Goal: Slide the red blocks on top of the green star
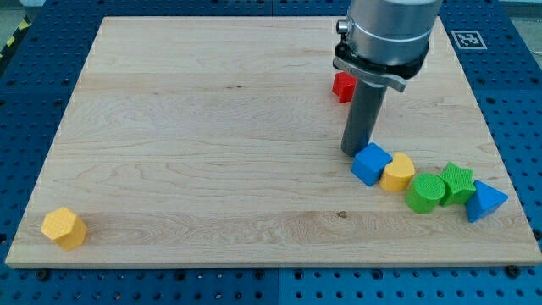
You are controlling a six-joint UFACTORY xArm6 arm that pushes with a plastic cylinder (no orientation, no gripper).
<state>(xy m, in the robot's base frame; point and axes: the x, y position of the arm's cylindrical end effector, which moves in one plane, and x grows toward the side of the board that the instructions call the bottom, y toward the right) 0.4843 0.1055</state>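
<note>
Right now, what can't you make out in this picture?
- Red block: partly behind the arm, shape unclear; the task says red blocks, only one shows.
- My tip: contact with the blue block uncertain.
- Green star: partly covered by the green cylinder.

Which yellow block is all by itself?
The yellow hexagonal block near the view's bottom-left corner sits alone. The other yellow block sits in a row, touching the blue cube, near my tip.

Wooden board [212, 127]; seven small coloured blocks [371, 163].
</note>
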